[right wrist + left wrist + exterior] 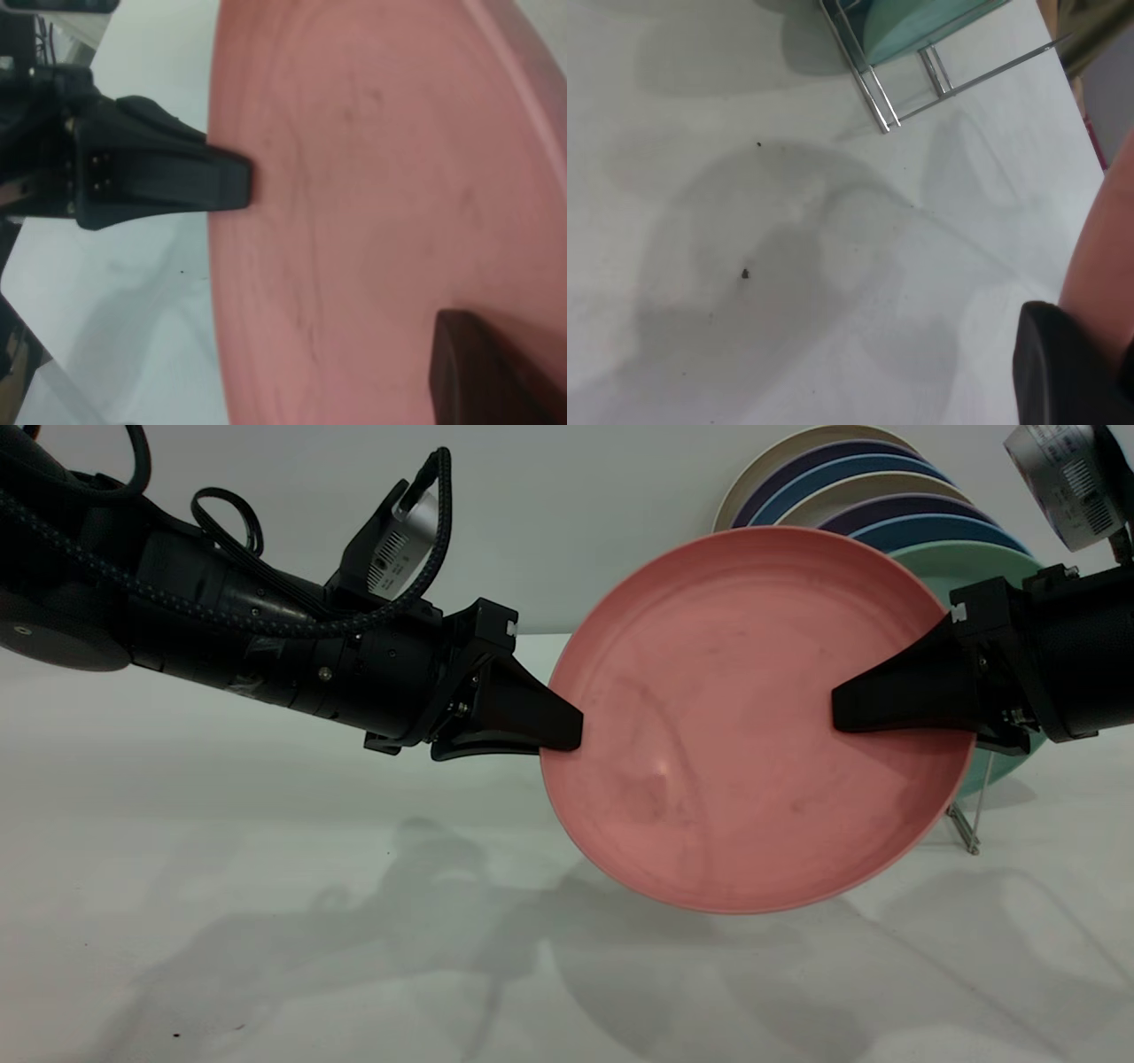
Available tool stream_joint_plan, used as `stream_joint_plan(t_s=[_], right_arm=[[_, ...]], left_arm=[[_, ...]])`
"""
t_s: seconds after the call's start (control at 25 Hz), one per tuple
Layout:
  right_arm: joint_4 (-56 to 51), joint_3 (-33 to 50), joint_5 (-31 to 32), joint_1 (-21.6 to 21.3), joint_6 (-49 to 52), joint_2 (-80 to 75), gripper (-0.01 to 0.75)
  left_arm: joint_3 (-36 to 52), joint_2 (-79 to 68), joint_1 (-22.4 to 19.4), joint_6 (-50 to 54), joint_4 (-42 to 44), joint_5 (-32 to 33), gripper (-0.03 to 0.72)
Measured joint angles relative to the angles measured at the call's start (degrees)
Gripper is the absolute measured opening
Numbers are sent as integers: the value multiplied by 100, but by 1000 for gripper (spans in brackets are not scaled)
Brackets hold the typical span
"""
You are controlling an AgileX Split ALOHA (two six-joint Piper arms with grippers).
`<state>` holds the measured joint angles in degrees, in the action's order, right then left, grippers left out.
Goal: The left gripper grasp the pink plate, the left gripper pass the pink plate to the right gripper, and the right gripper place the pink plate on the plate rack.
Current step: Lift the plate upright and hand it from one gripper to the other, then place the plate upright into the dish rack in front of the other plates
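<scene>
Both left gripper (567, 735) and right gripper (842, 710) pinch pink plate (726, 779) (plate rack (966, 828) behind).

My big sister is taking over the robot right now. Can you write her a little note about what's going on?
Left gripper: shut on the left edge of the large round salmon-pink plate, held tilted in the air above the table.
Right gripper: shut on the plate's right edge.
Thin silver wire plate rack: behind, at right, holding other plates.
Done: pickup; both grippers hold the plate.
Left: left gripper lets go, right gripper racks the plate.
</scene>
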<state>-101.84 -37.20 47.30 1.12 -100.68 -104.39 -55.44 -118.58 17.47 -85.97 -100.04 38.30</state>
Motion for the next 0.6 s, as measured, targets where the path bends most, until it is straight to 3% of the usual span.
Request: stream_joint_plan(t_s=[0.32,0.44,0.6], right_arm=[[67,-5,118,-134,-234,0,112],[244,-7,241,-400,-247,69,105],[789,-7,75,-874,-589,326,105]], left_arm=[[-11,0,-106,5,149,-50,310],[-28,0,-372,23,291,267,419],[-33,-7,-1073,196,344,-199,491]])
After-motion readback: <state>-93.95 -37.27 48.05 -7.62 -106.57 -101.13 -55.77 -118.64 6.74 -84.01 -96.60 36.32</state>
